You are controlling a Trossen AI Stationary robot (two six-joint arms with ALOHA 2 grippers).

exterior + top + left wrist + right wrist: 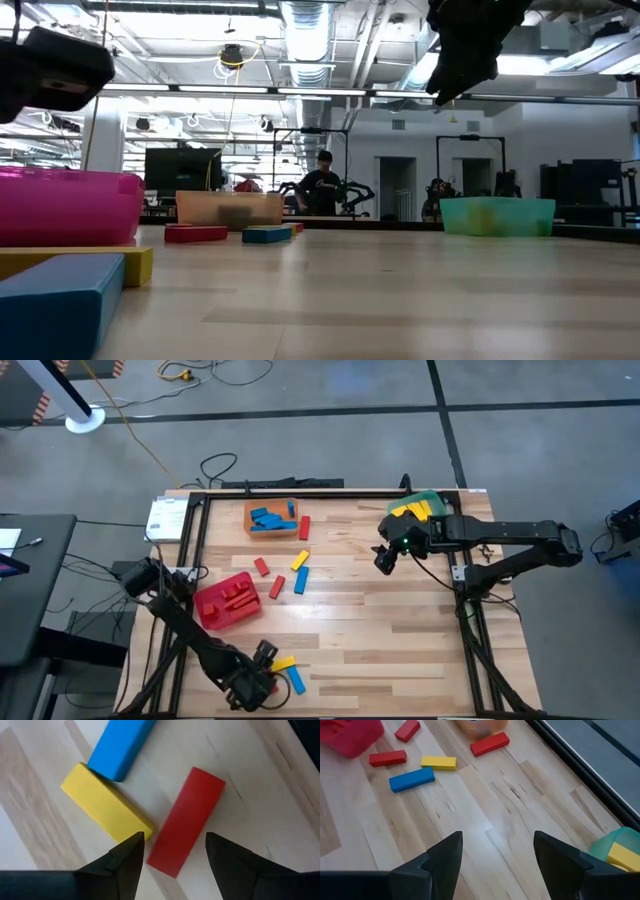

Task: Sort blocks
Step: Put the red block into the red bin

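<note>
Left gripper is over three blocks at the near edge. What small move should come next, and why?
Probably lower the left gripper and close on the red block. Its fingers stand open, the block's near end lies between them, and nothing is held. The yellow block sits close beside, so descend straight.

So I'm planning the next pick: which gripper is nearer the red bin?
Left. The left gripper sits just toward the near edge from the red bin; the right gripper hovers far across the table.
</note>
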